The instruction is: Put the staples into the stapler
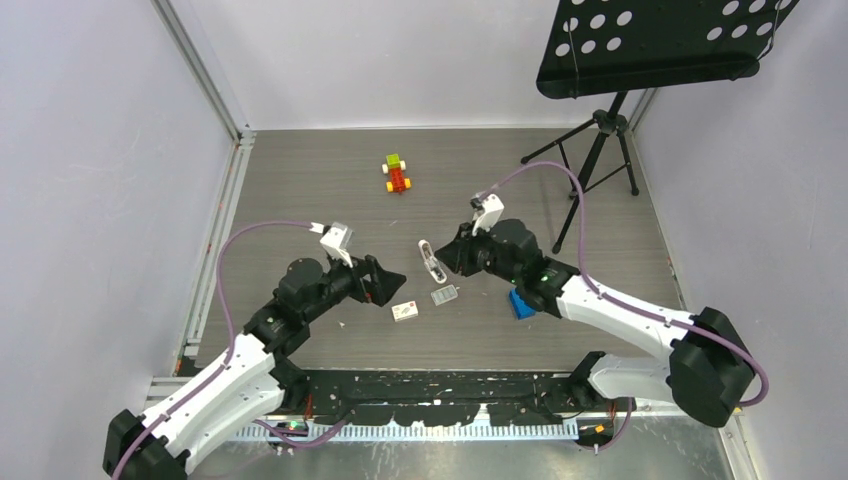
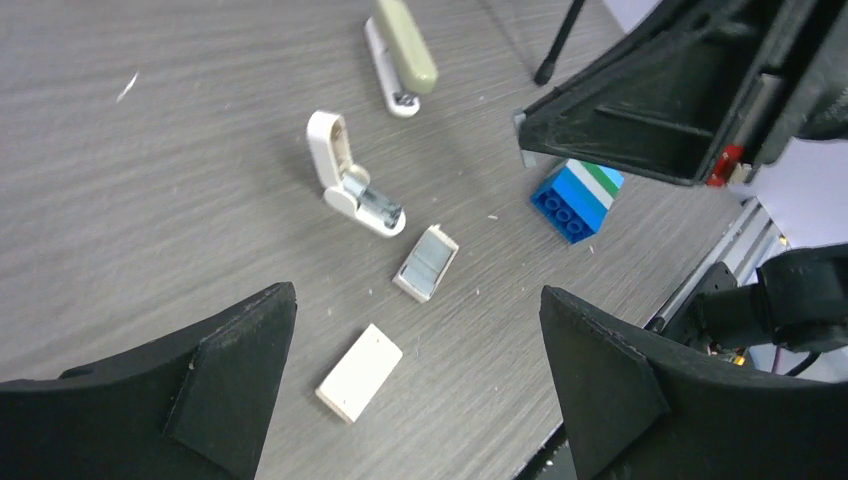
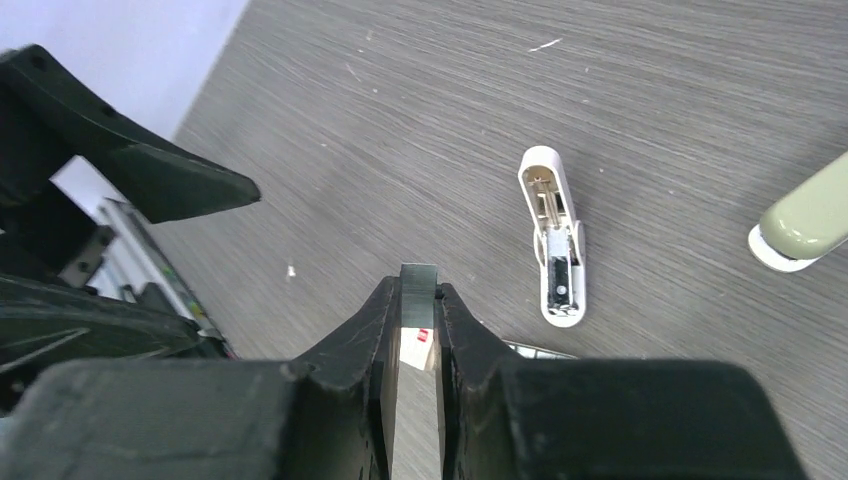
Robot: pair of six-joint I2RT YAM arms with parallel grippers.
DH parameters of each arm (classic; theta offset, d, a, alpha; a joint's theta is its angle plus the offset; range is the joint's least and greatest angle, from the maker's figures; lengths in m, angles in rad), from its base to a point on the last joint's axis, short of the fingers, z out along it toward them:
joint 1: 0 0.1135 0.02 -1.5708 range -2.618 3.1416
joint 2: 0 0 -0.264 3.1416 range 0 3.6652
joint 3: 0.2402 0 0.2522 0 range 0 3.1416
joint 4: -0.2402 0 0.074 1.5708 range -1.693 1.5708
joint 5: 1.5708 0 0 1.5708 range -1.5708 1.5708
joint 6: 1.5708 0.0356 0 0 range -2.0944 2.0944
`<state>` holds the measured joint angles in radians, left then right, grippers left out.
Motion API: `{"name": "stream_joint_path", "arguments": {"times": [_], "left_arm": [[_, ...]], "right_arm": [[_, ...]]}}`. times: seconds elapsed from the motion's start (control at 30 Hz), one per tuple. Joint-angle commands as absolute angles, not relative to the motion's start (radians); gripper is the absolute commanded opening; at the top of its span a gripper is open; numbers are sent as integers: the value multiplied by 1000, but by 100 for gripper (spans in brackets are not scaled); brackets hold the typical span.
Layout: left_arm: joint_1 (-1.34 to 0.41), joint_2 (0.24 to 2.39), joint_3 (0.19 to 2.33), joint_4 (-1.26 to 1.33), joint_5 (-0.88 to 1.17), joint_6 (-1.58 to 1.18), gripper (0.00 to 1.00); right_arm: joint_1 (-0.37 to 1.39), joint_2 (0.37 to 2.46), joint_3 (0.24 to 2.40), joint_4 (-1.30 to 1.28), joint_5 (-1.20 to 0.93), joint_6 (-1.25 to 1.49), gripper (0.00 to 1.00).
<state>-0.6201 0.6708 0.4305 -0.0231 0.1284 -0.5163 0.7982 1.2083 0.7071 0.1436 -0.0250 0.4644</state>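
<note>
My right gripper (image 3: 419,295) is shut on the staples (image 3: 419,277), a thin grey block that sticks out past its tips. It hovers above the table, near the stapler (image 1: 426,248). The stapler (image 2: 407,45) has a grey-beige top and a white base, and only its end shows in the right wrist view (image 3: 808,218). The staples' white carton (image 2: 359,372) lies flat under my left gripper (image 2: 415,298), which is open and holds nothing. An open inner tray (image 2: 427,262) with more grey staples lies beside the carton.
A short white stubby object (image 2: 350,182), hinged open with metal showing, lies between the tray and the stapler. A blue-green-white block (image 2: 577,198) sits to the right. A small toy car (image 1: 397,173) stands farther back, and a music stand (image 1: 600,140) at the back right.
</note>
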Motion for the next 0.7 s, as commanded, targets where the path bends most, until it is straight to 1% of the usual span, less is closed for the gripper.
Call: {"name": "stream_joint_path", "arguments": {"times": [0.0,0.1,0.17,0.47,0.57,0.67], "left_arm": [[-627,692,374,415,234,-370,93],[-636,742,335,586,293,-314,92],[-648,767,326,656,319,-263,92],[-768,818,309,774,403,145,95],[-781,832,311,799,428,229,94],[-783,849,311,818,452,273,90]], "right_arm": [[742,1148,679,263,-222,604,16],[728,1131,686,238,-273,640,16],[723,1121,700,209,-296,658,16],[691,1097,785,48,-387,768,16],[680,1086,794,45,-426,807,16],[676,1076,793,60,-467,836,16]]}}
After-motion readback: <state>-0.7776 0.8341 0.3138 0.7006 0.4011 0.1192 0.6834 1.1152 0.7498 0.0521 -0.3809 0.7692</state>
